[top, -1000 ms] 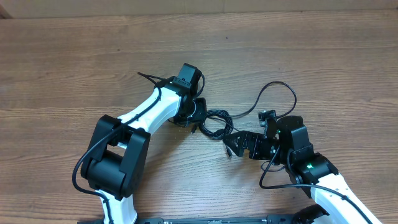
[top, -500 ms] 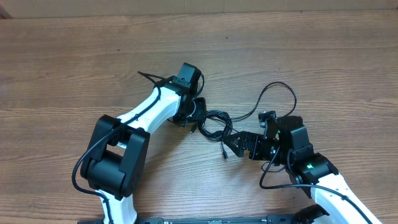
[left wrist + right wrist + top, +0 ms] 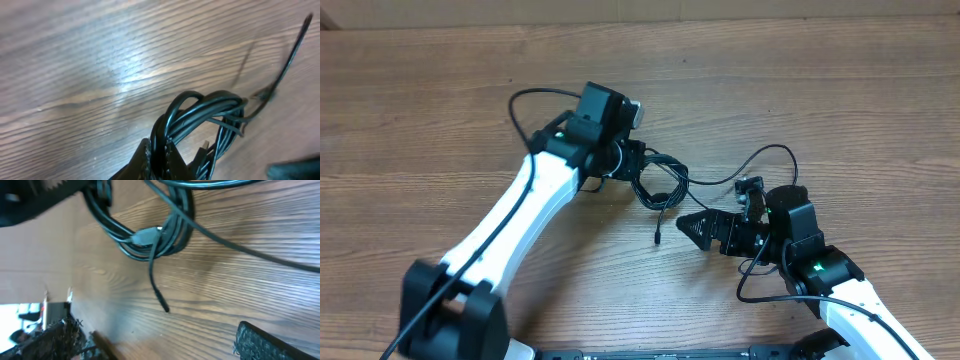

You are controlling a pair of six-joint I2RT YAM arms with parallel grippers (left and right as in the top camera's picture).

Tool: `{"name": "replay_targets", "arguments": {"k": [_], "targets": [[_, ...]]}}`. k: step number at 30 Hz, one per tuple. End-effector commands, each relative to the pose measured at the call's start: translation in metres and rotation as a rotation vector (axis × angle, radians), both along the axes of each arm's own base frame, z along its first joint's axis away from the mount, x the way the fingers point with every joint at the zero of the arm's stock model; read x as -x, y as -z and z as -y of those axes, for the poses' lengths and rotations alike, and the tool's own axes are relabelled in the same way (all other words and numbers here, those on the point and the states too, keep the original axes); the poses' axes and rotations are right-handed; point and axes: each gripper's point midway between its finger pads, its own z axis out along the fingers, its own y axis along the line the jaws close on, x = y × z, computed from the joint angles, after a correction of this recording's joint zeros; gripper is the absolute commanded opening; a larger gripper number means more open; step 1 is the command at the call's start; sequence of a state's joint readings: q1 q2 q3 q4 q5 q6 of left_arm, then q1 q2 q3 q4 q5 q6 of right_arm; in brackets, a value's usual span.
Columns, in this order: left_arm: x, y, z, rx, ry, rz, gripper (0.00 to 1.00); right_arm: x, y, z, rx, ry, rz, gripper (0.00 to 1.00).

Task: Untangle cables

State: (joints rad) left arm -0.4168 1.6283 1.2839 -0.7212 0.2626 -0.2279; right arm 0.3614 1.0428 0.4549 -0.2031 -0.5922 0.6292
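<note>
Overhead, black cables (image 3: 200, 107) in the left gripper (image 3: 631, 165), right gripper (image 3: 692, 228) agape nearby

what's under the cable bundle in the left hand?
Only bare wood table shows under the cable bundle; one loose plug end trails out from it. The left hand covers the gripped stretch, but what's under there is bare table too.

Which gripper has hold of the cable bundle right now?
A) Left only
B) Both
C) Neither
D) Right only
A: the left gripper is shut on the cable bundle, while the right gripper stands open beside it with nothing between its jaws.
</note>
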Motion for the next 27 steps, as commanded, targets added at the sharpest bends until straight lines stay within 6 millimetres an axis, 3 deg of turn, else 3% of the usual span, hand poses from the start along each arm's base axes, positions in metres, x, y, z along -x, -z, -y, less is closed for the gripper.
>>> {"name": "replay_targets", "arguments": {"k": [1, 8, 12, 17, 21, 23, 27], "targets": [[0.005, -0.034, 0.001, 0.021, 0.079, 0.092, 0.04, 0.003, -0.016, -0.009, -0.060, -0.050, 0.005, 1.00], [0.018, -0.052, -0.005, 0.016, 0.110, 0.125, 0.04, 0.000, -0.046, -0.016, -0.089, -0.093, 0.018, 1.00], [0.025, -0.058, 0.006, 0.066, 0.180, 0.132, 0.04, -0.005, -0.066, -0.011, -0.024, -0.084, 0.030, 1.00], [0.032, -0.065, 0.015, 0.116, 0.251, 0.143, 0.05, -0.014, -0.091, 0.025, 0.190, 0.079, 0.014, 1.00], [0.033, -0.073, 0.015, 0.122, 0.252, 0.166, 0.04, -0.010, -0.132, 0.067, 0.343, 0.251, 0.046, 1.00], [0.033, -0.080, 0.015, 0.131, 0.253, 0.193, 0.04, -0.007, -0.154, 0.071, 0.306, 0.305, 0.075, 1.00], [0.032, -0.095, 0.017, 0.158, 0.256, 0.240, 0.04, -0.006, -0.165, 0.071, 0.221, 0.383, 0.049, 1.00]]}}
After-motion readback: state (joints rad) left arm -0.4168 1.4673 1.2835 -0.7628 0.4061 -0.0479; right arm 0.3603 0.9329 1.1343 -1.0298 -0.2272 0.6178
